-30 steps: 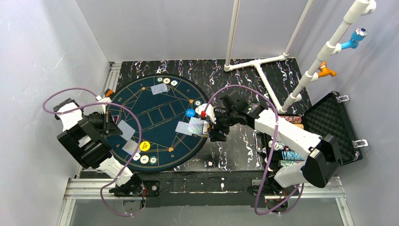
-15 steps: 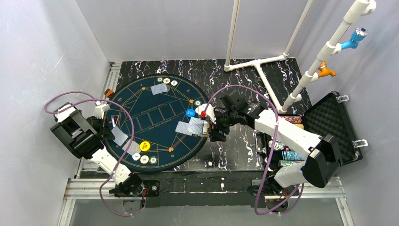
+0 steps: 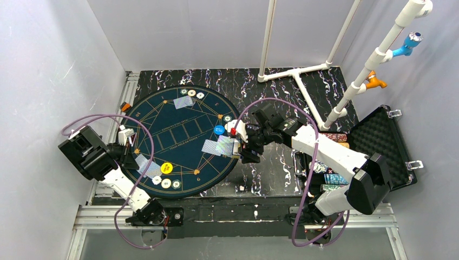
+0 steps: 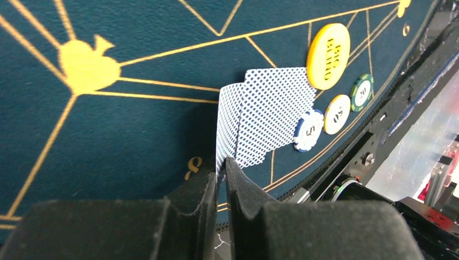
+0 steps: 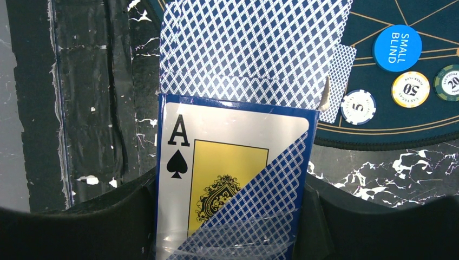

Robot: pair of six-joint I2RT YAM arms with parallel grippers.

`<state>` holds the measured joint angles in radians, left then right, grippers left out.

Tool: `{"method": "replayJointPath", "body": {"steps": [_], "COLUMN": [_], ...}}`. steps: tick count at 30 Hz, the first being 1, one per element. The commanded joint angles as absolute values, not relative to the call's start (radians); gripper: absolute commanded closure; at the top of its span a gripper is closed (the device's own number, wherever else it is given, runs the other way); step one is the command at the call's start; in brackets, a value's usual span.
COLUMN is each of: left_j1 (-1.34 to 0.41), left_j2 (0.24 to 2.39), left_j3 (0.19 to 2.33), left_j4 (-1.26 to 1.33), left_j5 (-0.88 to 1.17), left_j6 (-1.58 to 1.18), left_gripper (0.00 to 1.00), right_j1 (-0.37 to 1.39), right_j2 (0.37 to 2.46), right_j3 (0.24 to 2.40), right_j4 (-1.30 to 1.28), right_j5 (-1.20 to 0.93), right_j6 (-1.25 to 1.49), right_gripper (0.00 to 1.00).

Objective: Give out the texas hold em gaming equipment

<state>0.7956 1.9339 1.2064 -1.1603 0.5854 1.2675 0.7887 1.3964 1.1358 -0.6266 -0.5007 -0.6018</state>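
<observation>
fingers first: nearest, on the left, we see the left fingers (image 4: pixel 244 201) pinched together on the edge of a card (image 4: pixel 227 127), which shows nearly edge-on above the blue mat (image 4: pixel 135 119). a second card (image 4: pixel 279 108) lies flat just beyond it, back up, its far corner by the yellow big blind disc (image 4: pixel 328 56). three chips (image 4: pixel 308 130), marked 5, 50 and 20, sit in a row along the mat's rim beside that card.

over on the right we find the right fingers (image 5: pixel 111 219) clamped on both sides of a pack of cards (image 5: pixel 227 162) that shows the ace of spades. it is held at the mat's right edge, above the marbled counter (image 5: pixel 97 108). past the pack, two dealt cards (image 5: pixel 254 49) lie overlapped, backs up, with the blue small blind disc (image 5: pixel 398 47) and three more chips (image 5: pixel 358 106) near them. the open black case (image 3: pixel 379 143) sits at the counter's right side.

farthest off, another card pair (image 3: pixel 184 102) rests at the mat's far side, with the far chips (image 3: pixel 191 92) just behind it.
</observation>
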Motion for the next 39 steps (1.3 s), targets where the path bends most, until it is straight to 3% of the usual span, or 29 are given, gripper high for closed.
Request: {"method": "replayJointPath", "body": {"steps": [1, 6, 9, 15, 18, 26, 29, 33, 39], "left_j1": [0.788, 0.763, 0.763, 0.762, 0.707, 0.237, 0.090, -0.098, -0.208], "left_j2": [1.865, 1.815, 1.758, 1.641, 1.550, 1.326, 1.309, 1.303, 1.406], "left_j3": [1.172, 1.146, 1.159, 1.219, 1.246, 1.210, 1.167, 1.112, 1.103], "left_j4": [-1.244, -1.272, -1.247, -1.188, -1.178, -1.047, -0.871, -0.638, -0.449], "left_j5": [0.635, 0.651, 0.652, 0.667, 0.731, 0.975, 1.061, 1.005, 1.120], "left_j6": [1.349, 1.360, 1.313, 1.238, 1.149, 0.577, 0.286, 0.001, -0.265], "left_gripper": [0.85, 0.56, 0.24, 0.03, 0.02, 0.02, 0.02, 0.02, 0.02], "right_j1": [0.796, 0.796, 0.796, 0.796, 0.796, 0.796, 0.796, 0.796, 0.796], "right_j2": [1.394, 1.396, 1.394, 1.388, 1.387, 1.388, 1.383, 1.379, 1.379], "right_j3": [1.161, 1.161, 1.163, 1.158, 1.159, 1.171, 1.169, 1.170, 1.174], "right_j4": [-0.592, -0.594, -0.594, -0.592, -0.589, -0.587, -0.585, -0.585, -0.583], "right_j5": [-0.536, -0.534, -0.532, -0.524, -0.519, -0.518, -0.517, -0.515, -0.519], "right_j6": [-0.609, -0.610, -0.609, -0.610, -0.610, -0.606, -0.605, -0.603, -0.600], "right_gripper": [0.99, 0.99, 0.99, 0.99, 0.99, 0.99, 0.99, 0.99, 0.99]}}
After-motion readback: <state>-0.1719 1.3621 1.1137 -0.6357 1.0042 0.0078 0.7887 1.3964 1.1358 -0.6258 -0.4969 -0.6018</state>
